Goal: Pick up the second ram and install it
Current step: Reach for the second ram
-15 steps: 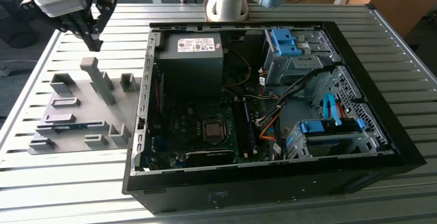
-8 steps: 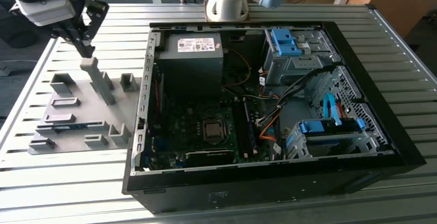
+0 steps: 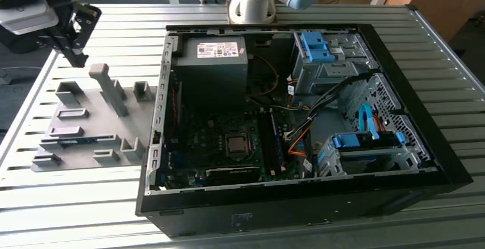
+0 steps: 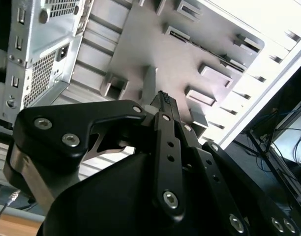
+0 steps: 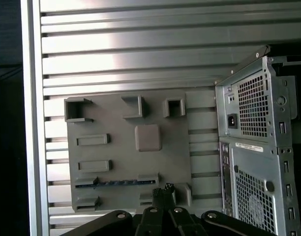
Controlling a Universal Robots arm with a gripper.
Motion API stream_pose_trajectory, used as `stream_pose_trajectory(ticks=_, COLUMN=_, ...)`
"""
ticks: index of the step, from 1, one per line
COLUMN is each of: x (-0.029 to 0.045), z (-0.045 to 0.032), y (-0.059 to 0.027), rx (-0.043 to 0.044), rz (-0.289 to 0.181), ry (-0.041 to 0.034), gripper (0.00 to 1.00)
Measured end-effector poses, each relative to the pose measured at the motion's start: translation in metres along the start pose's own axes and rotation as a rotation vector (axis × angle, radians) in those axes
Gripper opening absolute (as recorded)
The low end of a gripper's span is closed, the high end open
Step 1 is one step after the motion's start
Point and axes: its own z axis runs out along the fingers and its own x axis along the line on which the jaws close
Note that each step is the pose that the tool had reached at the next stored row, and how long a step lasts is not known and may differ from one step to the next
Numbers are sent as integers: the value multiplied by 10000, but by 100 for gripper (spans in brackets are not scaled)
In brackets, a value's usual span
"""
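Slatted counter [image 3: 76,203] carries grey fixture tray [image 3: 95,121] just beside open computer case [image 3: 303,209], slats showing round tray's other edges; second ram [image 5: 116,182] lies in a tray slot; end effector [image 3: 78,61] closed, empty, hovering above tray.

Black gripper [image 4: 163,98] poised over the grey plate [image 4: 140,44], next to the case [image 4: 47,29].
The gripper's fingers are drawn together at the tip with nothing between them, and its linkage arms spread back towards the camera. The tip points at an upright post [image 4: 149,83] on the plate, among low block-shaped holders [image 4: 212,73]. The plate lies on the slatted table [image 4: 91,78], close to one table edge. The case's rear panel, just beside the plate, shows a power socket [image 4: 63,50] and a vent grille [image 4: 40,78]. Cables [image 4: 283,142] lie beyond the table edge.
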Motion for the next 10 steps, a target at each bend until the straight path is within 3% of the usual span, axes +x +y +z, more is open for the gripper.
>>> stream_pose_trajectory(ticks=6, x=77, z=48, y=-99, rx=33, rz=5, ry=134, gripper=11)
stream_pose_trajectory(ticks=10, x=129, z=72, y=-159, rx=54, rz=6, ry=183, gripper=11)
